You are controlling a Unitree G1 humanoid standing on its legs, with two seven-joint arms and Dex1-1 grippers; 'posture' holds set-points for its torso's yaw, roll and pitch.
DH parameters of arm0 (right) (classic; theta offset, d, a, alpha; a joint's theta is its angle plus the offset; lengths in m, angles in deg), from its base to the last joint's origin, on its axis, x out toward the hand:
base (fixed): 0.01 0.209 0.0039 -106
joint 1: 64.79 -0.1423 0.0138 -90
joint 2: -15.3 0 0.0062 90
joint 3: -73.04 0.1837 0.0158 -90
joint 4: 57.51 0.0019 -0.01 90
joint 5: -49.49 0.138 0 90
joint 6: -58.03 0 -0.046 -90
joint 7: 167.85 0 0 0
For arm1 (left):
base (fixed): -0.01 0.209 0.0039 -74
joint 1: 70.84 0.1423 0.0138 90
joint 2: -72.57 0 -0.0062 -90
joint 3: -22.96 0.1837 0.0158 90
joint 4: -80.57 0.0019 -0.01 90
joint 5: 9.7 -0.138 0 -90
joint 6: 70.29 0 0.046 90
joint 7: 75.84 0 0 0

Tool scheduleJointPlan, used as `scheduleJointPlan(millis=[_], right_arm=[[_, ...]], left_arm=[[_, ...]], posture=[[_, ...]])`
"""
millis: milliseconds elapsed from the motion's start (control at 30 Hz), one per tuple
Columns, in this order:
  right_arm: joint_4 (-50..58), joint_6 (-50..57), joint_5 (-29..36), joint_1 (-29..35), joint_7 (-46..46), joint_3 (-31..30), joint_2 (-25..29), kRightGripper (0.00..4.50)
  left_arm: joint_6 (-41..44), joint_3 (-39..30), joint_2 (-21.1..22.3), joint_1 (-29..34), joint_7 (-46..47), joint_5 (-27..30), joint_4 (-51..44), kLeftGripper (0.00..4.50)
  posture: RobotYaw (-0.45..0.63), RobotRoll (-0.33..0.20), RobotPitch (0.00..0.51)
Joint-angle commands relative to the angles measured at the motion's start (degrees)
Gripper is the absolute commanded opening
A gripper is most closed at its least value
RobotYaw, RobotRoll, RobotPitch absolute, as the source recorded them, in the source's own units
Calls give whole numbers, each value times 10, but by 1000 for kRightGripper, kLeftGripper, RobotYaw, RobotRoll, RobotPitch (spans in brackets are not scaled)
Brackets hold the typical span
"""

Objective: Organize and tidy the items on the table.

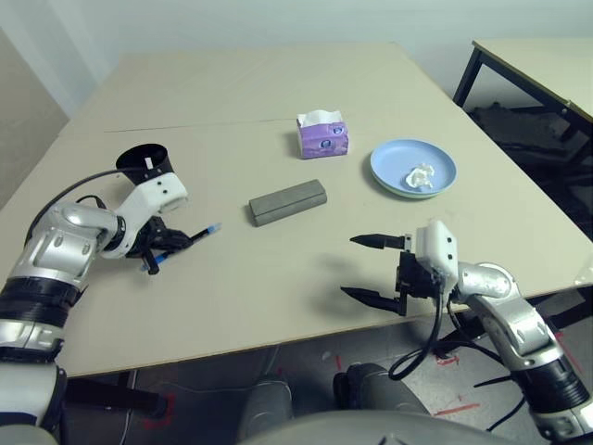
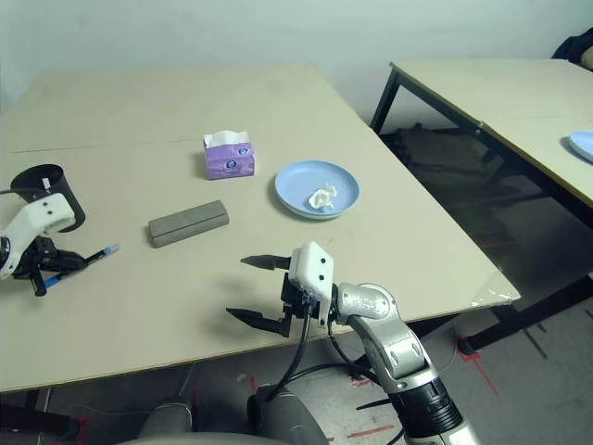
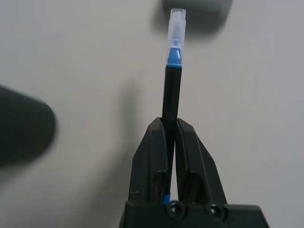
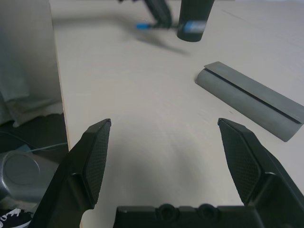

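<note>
My left gripper (image 1: 176, 243) is shut on a thin marker pen (image 3: 172, 80), held low over the table (image 1: 232, 297) at the left; its blue, clear-capped tip (image 1: 213, 228) points right. Just behind that wrist stands the black cup (image 1: 144, 159). The grey glasses case (image 1: 288, 201) lies mid-table, with the purple tissue box (image 1: 322, 135) behind it. To the right is the blue plate (image 1: 394, 159), holding the white crumpled wad (image 1: 421, 176). My right gripper (image 1: 372, 269) hangs open and empty near the front edge, its fingers (image 4: 97, 147) wide apart. The sunglasses and a second pen are out of view.
A seam line (image 1: 232, 122) crosses the far half of the table. A second beige table with black legs (image 2: 482, 93) stands to the right, with a blue plate (image 2: 582, 145) at its edge. The floor drops away past the right and front edges.
</note>
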Motion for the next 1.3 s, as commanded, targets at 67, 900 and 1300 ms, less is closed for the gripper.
scheduleJointPlan(millis=[67, 900, 1300], right_arm=[[-15, 26, 35, -10, -38, 33, -30, 4500], [-27, 85, 41, -33, -147, 92, -65, 4500], [-19, 94, 44, -27, -144, 100, -53, 4500]], left_arm=[[23, -123, -38, -7, 84, 75, -77, 69], [-294, -156, -161, -201, 419, -3, 289, 69], [-280, -178, -182, -100, 447, 31, 220, 1155]], posture=[[-46, 0, 49], [-66, 0, 49], [-58, 0, 49]])
